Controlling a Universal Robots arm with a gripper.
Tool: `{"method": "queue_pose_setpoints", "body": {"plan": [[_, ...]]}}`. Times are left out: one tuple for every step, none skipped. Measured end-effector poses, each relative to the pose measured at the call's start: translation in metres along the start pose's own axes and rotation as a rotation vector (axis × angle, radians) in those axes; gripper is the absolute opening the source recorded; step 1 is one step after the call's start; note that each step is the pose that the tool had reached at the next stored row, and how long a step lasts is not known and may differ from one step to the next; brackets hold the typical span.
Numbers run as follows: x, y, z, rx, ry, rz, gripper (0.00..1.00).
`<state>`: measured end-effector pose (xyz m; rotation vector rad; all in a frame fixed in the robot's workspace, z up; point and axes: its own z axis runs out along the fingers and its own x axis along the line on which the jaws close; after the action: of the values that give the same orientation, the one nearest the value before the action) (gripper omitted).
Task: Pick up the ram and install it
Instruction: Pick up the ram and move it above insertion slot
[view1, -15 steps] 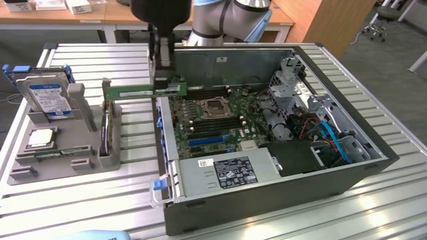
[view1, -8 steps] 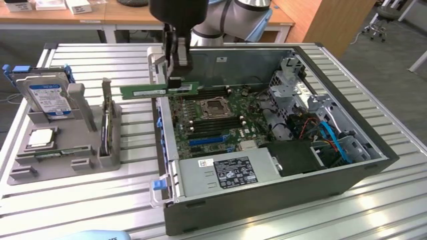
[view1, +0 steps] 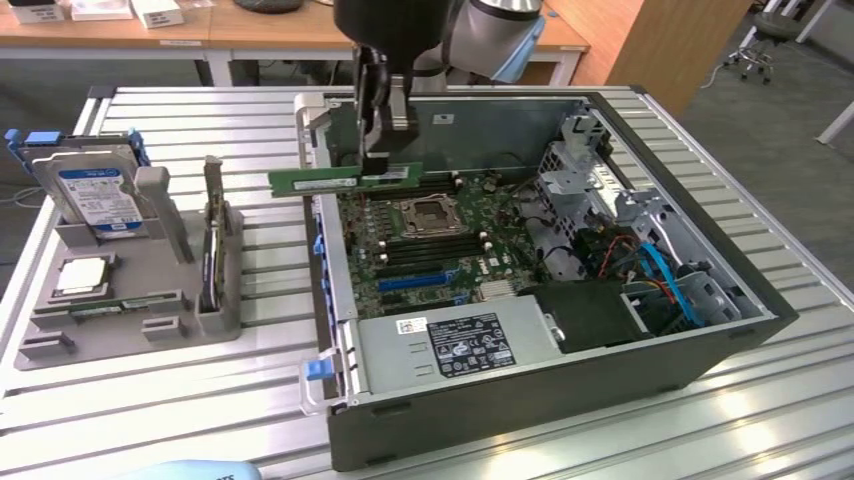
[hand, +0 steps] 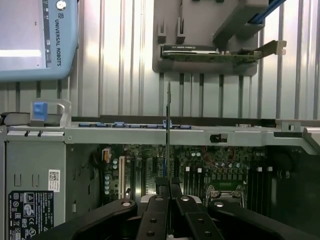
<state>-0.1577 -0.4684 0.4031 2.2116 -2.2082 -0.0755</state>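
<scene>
End effector (view1: 378, 168) clamps ram (view1: 314, 181), case wall (hand: 125, 134) beneath

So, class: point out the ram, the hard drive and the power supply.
ram (view1: 314, 181): exterior view, bare green board.
hard drive (view1: 100, 195): exterior view, blue label.
power supply (view1: 467, 345): exterior view, black label.

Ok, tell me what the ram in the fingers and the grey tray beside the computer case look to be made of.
The ram: a thin, flat green board, likely fibreglass circuit laminate with a matte finish. The grey tray: one even, dull grey all over with blocky moulded shapes, so probably plastic, though painted metal can't be ruled out.
</scene>
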Motion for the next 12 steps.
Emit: {"method": "queue_pose_setpoints", "body": {"plan": [[0.0,-0.0025,-0.0001,0.0,0.0,0.0,0.11],[0.0,-0.0051,-0.0002,0.0,0.0,0.0,0.11],[0.0,-0.0076,-0.0004,0.0,0.0,0.0,0.11],[0.0,-0.01,-0.0004,0.0,0.0,0.0,0.11],[0.0,-0.0125,-0.0005,0.0001,-0.0001,0.0,0.11],[0.0,-0.015,-0.0006,0.0,-0.0001,0.0,0.11],[0.0,-0.0174,-0.0008,0.0,0.0,0.0,0.11],[0.0,-0.0198,-0.0009,0.0,0.0,0.0,0.11],[0.0,-0.0222,-0.001,0.0,0.0,0.0,0.11],[0.0,-0.0248,-0.0011,0.0,0.0,0.0,0.11],[0.0,-0.0273,-0.0012,0.0,0.0,0.0,0.11],[0.0,-0.0297,-0.0013,0.0,0.0,0.0,0.11]]}}
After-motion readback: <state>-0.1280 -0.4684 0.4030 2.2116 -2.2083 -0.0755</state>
